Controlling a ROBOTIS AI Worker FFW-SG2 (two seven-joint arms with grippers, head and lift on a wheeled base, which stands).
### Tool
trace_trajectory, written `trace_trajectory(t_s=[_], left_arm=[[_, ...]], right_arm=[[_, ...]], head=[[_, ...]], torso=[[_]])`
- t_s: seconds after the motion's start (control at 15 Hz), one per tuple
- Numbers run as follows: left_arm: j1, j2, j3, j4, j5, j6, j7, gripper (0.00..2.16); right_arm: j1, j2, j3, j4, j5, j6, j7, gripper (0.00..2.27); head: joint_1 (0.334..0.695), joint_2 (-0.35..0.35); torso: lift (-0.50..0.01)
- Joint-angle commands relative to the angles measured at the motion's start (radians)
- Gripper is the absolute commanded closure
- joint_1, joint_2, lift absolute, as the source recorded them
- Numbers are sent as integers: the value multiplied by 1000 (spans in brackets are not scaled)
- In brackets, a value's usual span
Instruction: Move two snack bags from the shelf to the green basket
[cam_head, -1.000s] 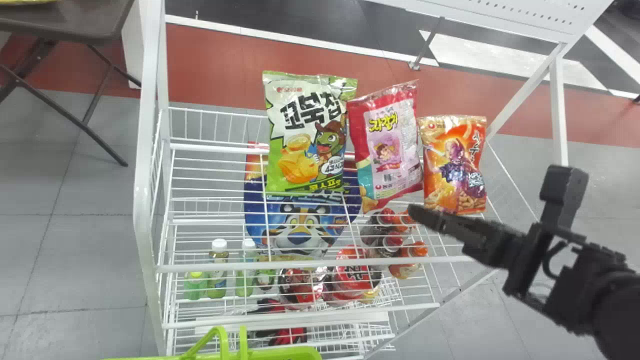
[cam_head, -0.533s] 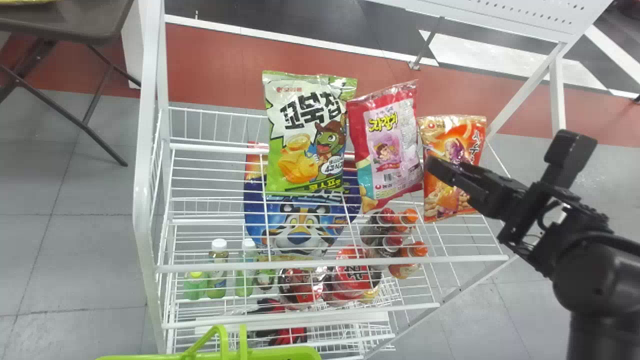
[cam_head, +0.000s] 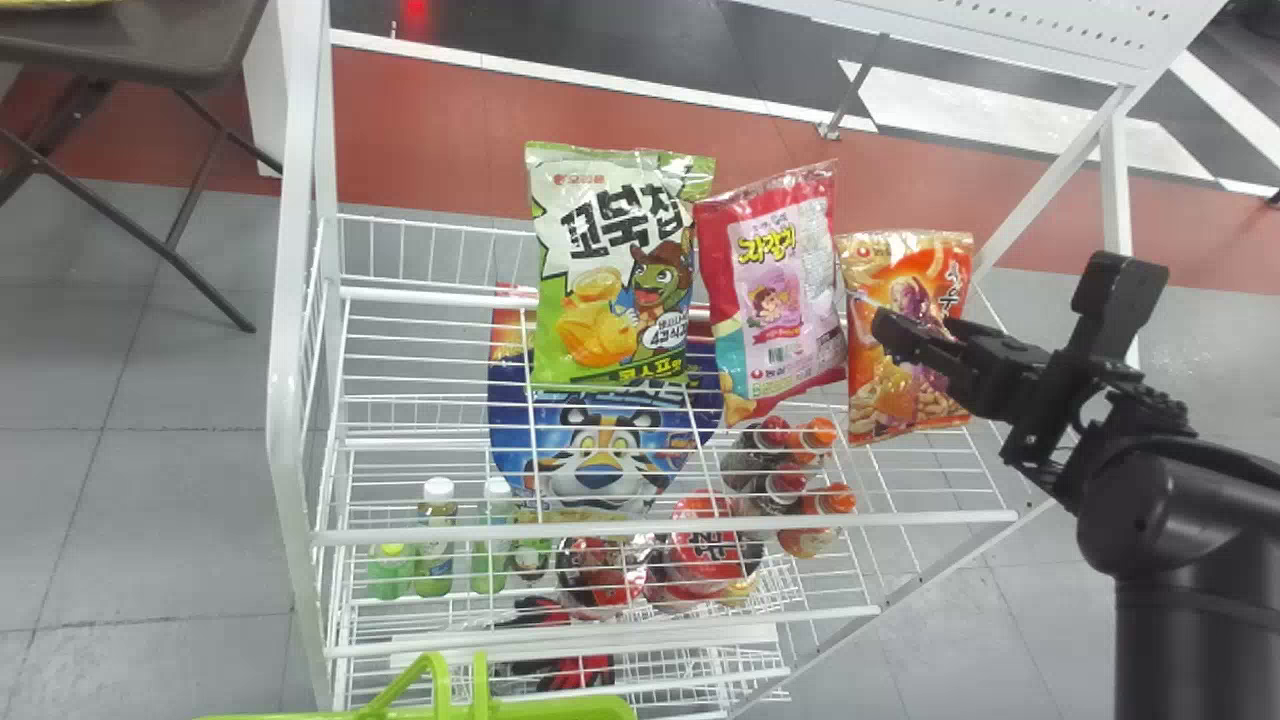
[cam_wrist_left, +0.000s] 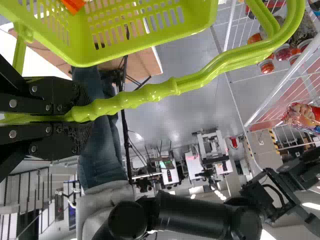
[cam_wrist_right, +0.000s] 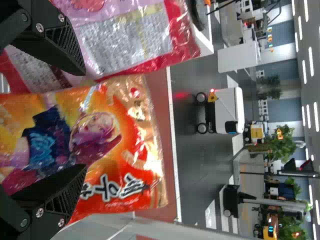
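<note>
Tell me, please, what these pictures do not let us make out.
- Full contents of the green basket: head and left wrist views, cut off by the edge.
- Gripped stretch of its handle: left wrist view, behind the left gripper's jaws.
- Upper middle of the blue tiger bag: head view, behind the green snack bag.
</note>
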Motion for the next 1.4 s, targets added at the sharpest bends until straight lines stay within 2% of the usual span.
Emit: trace_trajectory(t_s=[0.0, 0.27, 0.33, 0.4, 0.53, 0.6, 0.67, 0.73, 0.93, 1.2, 1.33], left_arm=[[-5, -1, 1, 0, 2, 0, 0, 2084], [-13, 1, -1, 9, 2, 3, 0, 2084], [-13, 1, 1, 11, 2, 3, 0, 2084], [-13, 3, 1, 11, 2, 3, 0, 2084], [-14, 7, 1, 12, 2, 0, 0, 2084], [-14, 7, 1, 11, 3, 3, -1, 2084], [-13, 9, 3, 11, 3, 3, -1, 2084], [-13, 9, 4, 12, 6, 3, -3, 2084], [-9, 7, 6, 9, 6, 3, -1, 2084], [-5, 9, 9, 3, 8, 0, -4, 2084], [-3, 7, 9, 3, 8, 0, -4, 2084]], right_arm=[[2, -9, -5, 42, 9, -21, 0, 181], [-40, -32, -4, 134, 14, -52, 28, 191], [-51, -33, -2, 143, 19, -52, 40, 302], [-51, -32, 1, 143, 25, -49, 52, 579], [-51, -30, 2, 142, 23, -31, 66, 1784], [-51, -30, 4, 140, 23, -31, 66, 2057], [-49, -30, 5, 140, 25, -31, 66, 2186], [-46, -27, 10, 137, 28, -40, 64, 2246], [-18, -13, -5, 97, 25, -46, 48, 2243], [29, 10, -59, 14, -23, -58, -15, 2243], [66, 11, -85, -42, -66, -55, -15, 2243]], head=[[695, -350], [695, -350], [695, -350], [695, -350], [695, -350], [695, -350], [695, -350], [695, -350], [695, -350], [695, -350], [695, -350]], torso=[[-17], [-17], [-17], [-17], [-17], [-17], [-17], [-17], [-17], [-17], [-17]])
